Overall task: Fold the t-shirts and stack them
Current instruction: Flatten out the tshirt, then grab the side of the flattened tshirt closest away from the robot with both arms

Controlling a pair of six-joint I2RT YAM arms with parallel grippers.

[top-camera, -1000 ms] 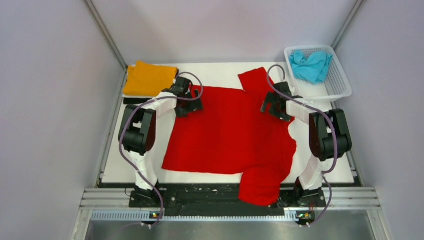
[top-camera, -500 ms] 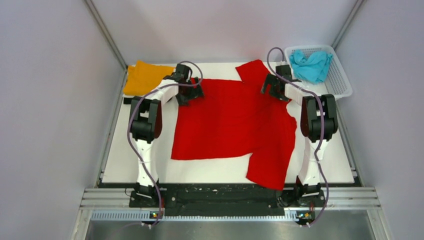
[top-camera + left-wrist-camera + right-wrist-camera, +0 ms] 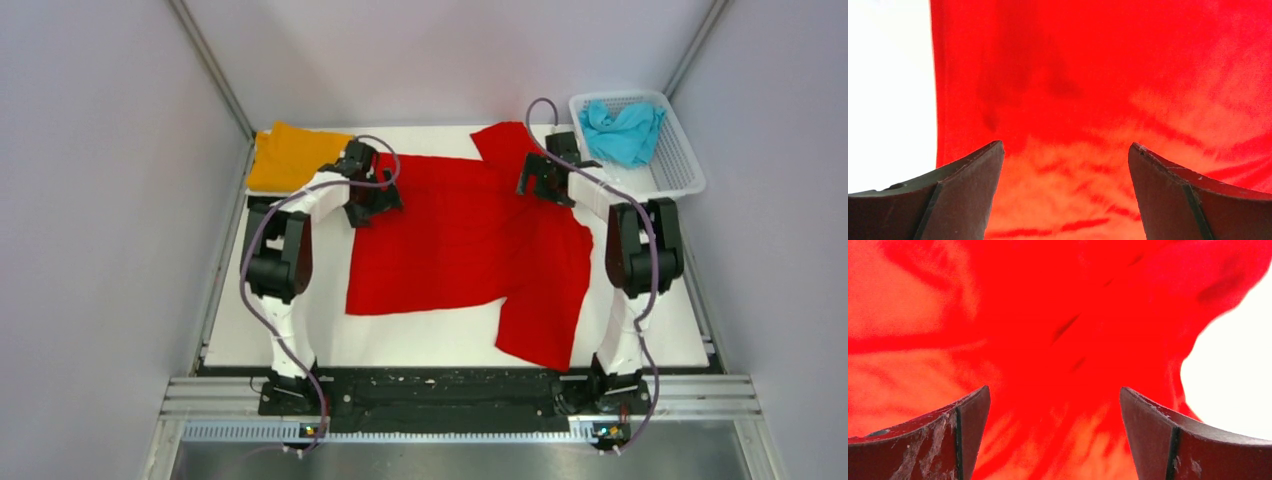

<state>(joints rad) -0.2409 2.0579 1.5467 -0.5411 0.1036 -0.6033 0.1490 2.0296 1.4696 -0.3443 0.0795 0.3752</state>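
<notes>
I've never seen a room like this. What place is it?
Probably a robot test booth: plain walls, a metal rail, left arm and right arm bolted by a table.

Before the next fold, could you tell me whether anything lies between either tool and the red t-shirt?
Nothing visible does: the left tool and the right tool are both open over the bright red cloth t-shirt, with only cloth between their fingers.

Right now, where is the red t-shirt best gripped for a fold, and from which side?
Probably along its near edge, from above, one gripper per end: the red t-shirt lies flat, and the open left gripper and right gripper hover over the cloth.
</notes>
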